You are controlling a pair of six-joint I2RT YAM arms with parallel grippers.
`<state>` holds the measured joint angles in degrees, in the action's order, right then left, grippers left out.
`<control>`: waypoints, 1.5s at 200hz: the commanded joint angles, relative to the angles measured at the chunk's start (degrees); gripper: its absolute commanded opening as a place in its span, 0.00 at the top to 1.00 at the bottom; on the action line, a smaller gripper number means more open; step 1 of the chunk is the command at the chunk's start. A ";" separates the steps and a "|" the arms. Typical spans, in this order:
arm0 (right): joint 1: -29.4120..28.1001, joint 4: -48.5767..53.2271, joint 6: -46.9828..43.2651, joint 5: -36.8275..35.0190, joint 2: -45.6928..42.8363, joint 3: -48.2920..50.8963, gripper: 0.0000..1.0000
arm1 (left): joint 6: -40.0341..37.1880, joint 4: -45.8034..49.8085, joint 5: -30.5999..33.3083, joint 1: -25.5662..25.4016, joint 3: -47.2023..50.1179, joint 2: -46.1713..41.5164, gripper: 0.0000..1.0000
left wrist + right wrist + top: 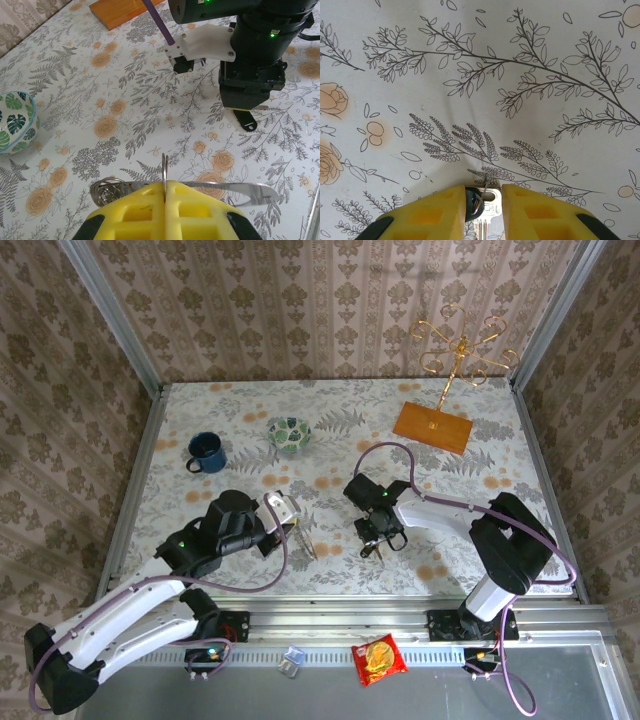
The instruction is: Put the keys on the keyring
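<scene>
The left gripper (165, 182) is pinching the keyring (164, 167), its yellow fingers (135, 210) pressed flat together with no gap showing between them. A thin grey loop of the keyring is standing edge-on, rising straight up out of the seam at the fingertips. A grey band is stretching out sideways to the right, well above the flowered desk (150, 100), and a small tangle of wire coils is lying to the left of the fingers. From the overhead camera the left gripper (288, 512) is holding the keyring (303, 537) out toward the middle of the desk (250, 400).

The right gripper (484, 192) is hanging close over the desk with its fingers (535, 210) set narrow, and the keys (489, 200) are filling the gap between them. A dark head is sitting against one finger, a silver head with a hole beside it. The silver key's long axis is running along the fingers, head pointing outward past the tips, blade running back toward the wrist. Overhead, the right gripper (378, 538) is sitting well apart from the keyring.
</scene>
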<state>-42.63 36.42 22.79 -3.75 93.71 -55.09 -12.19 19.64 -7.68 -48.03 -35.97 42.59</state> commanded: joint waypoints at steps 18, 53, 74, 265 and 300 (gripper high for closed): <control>-0.11 2.14 0.64 1.07 0.74 0.82 0.75 | 1.29 -2.76 -2.41 -0.55 0.46 0.08 1.00; -0.39 2.49 0.70 1.04 1.20 0.97 0.77 | 1.33 -2.76 -2.61 -0.54 0.51 0.21 1.00; -0.37 2.60 0.42 0.80 1.69 0.77 0.80 | 1.35 -2.75 -2.77 -0.54 0.47 0.21 1.00; -0.40 3.13 0.11 -0.64 2.04 -0.02 0.98 | 1.56 -2.53 -2.85 -0.92 1.01 0.33 1.00; -0.47 1.21 -2.02 -1.57 -3.10 1.22 1.00 | 1.51 -2.49 -2.87 -0.92 1.01 0.39 1.00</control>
<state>-42.70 37.87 22.48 -3.84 94.85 -54.98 -11.57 19.44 -9.30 -48.47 -35.22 43.13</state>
